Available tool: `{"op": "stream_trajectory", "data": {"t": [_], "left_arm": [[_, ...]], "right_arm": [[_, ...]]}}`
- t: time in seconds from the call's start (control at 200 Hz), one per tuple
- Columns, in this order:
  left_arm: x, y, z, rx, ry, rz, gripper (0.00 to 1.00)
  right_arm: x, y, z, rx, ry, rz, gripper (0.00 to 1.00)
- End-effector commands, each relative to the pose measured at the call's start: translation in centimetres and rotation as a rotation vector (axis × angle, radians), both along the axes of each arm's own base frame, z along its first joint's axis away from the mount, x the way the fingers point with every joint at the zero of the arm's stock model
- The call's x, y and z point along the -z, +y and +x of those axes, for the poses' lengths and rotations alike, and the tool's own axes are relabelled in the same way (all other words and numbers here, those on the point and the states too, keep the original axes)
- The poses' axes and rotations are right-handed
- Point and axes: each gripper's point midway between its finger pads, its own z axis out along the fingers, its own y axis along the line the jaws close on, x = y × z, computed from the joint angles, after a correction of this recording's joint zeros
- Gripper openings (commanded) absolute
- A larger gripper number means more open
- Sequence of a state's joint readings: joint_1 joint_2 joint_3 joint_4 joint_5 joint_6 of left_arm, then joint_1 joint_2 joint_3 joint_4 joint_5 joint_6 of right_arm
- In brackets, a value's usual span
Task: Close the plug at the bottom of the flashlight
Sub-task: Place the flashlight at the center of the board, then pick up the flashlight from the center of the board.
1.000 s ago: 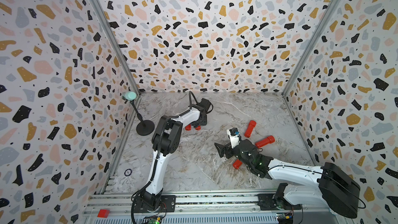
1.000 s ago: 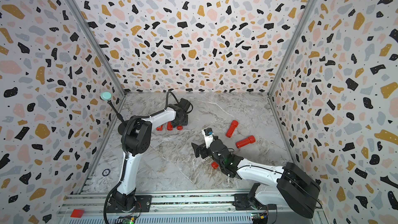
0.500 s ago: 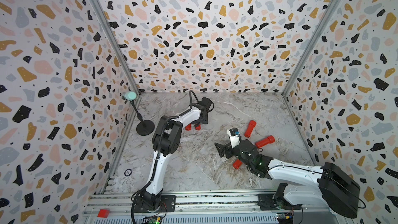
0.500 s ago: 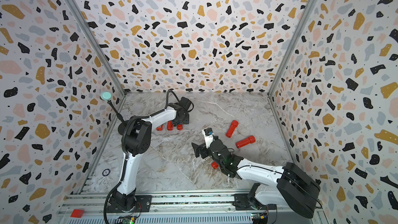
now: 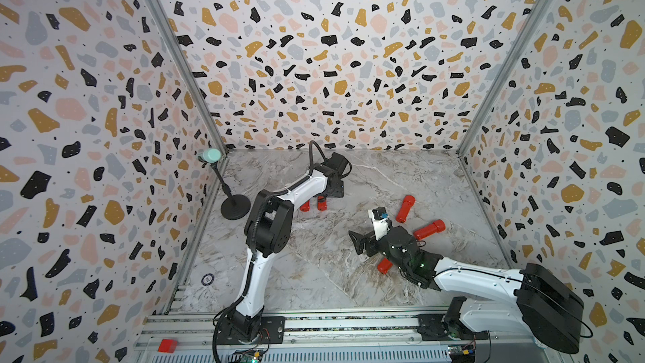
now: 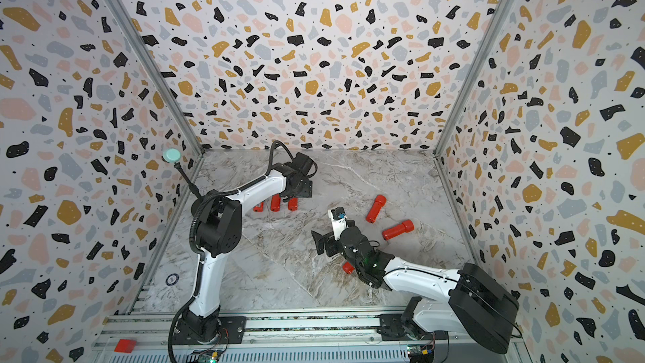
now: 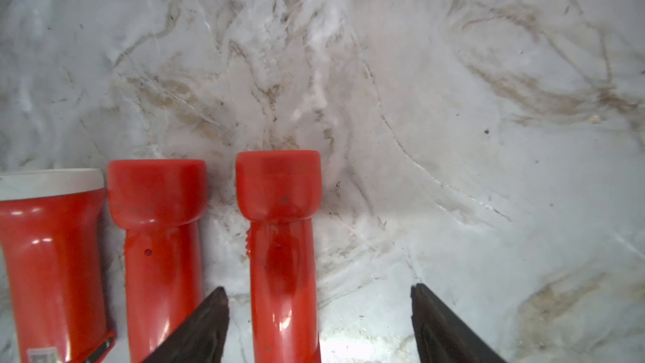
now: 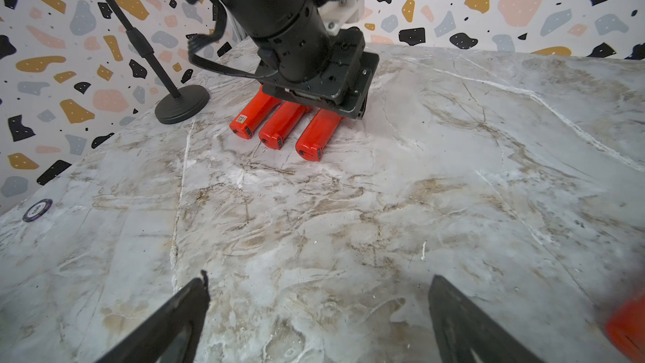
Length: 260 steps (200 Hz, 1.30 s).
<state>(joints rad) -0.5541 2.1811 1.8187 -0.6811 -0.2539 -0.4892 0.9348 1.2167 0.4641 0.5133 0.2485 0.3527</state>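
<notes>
Letting go is what has just happened. The left gripper (image 7: 317, 288), at the bottom of the left wrist view, now has its jaws spread wide after standing much closer together a second ago. The right arm sits where it did in the earlier top views, while the left gripper has shifted slightly to the back and right. A red flashlight (image 7: 281, 239) lies between the dark fingers with its flared head toward the middle of the frame. One finger is just beside its handle and the other is well apart, so nothing is gripped. It rests flat on the marble table (image 7: 453, 116), last in a tidy row with two other flashlights (image 7: 160, 239) to its left, and both top views show it left of centre (image 5: 321, 203) (image 6: 292, 203). In the right wrist view, upper middle, the plug (image 8: 315, 153) at its tail end looks like a dark strip lying flush, so this one is probably finished and has been parked. The right gripper (image 8: 319, 284) hangs over bare marble at the bottom of that frame, jaws fully apart and empty. Three loose flashlights (image 5: 405, 208) still lie right of centre in a top view, one of them partly under the right arm, so the work likely moves to those next.
</notes>
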Motion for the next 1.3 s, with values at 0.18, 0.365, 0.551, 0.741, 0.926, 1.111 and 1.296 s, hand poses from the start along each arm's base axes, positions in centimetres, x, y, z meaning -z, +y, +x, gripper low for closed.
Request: {"op": "stream_trajectory", "data": {"t": [0.18,0.365,0.551,0.741,0.926,1.111,1.296], "left_arm": [[-5.8,-0.2,-0.9,0.002,-0.108,-0.053,0.98],[-6.4,-0.1,-2.7,0.005,-0.128,-0.086,1.00],[-7.3,-0.7,-4.9,0.035,-0.168,-0.130,1.00],[-7.9,-1.7,-7.2,0.097,-0.217,-0.174,1.00],[-7.5,-4.0,-10.3,0.199,-0.240,-0.177,1.00],[-6.8,-7.0,-13.3,0.310,-0.239,-0.162,1.00],[-6.5,-9.4,-15.6,0.392,-0.244,-0.166,1.00]], "right_arm": [[-2.6,-1.6,1.0,0.097,-0.048,0.030,0.99],[-2.2,-4.4,2.7,0.200,0.039,0.068,0.99],[-1.2,-7.7,4.2,0.295,0.150,0.145,0.99],[-0.6,-10.7,5.0,0.405,0.210,0.168,0.99],[0.2,-13.1,5.3,0.497,0.267,0.180,0.99],[0.7,-14.9,4.6,0.564,0.340,0.145,0.99],[1.7,-16.8,2.0,0.609,0.473,0.093,0.99]]}}
